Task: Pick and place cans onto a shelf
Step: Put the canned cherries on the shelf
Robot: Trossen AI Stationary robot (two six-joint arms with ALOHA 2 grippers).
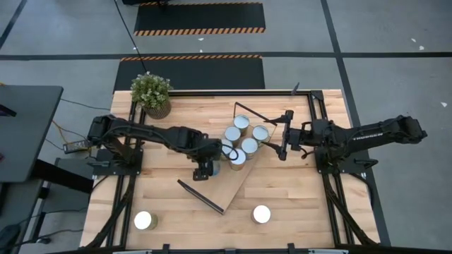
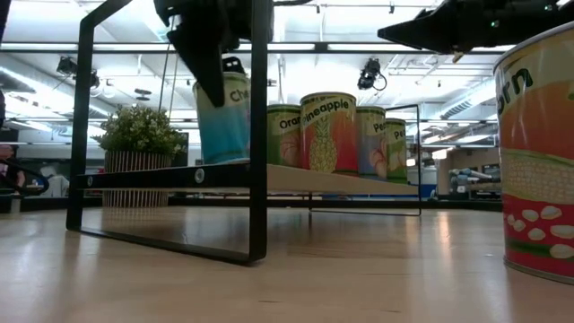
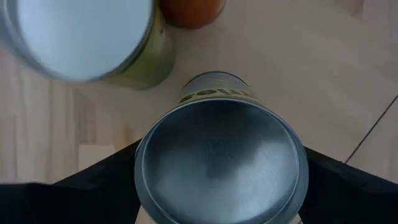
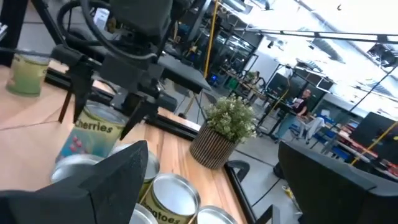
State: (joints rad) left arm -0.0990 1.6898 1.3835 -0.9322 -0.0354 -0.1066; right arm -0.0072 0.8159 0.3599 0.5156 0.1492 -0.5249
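1. The cherries can (image 4: 93, 138) carries a pale blue label with red fruit and the word "cherries"; its silver top (image 3: 221, 163) is dull and plain.
2. It stands on the shelf (image 1: 244, 185), at the edge of the cluster of cans (image 1: 242, 139), with the left gripper (image 1: 205, 169) clamped around its sides.
3. Other labels on the shelf read "Orange" (image 2: 283, 135), "Pineapple" (image 2: 328, 132) and a peach one (image 2: 370, 141).
4. A corn can (image 2: 541, 152) stands on the table, close to the low camera.
5. One more can sits on the tabletop near its front edge.
6. The right gripper (image 1: 284, 134) hovers beside the cluster with fingers apart, holding nothing.
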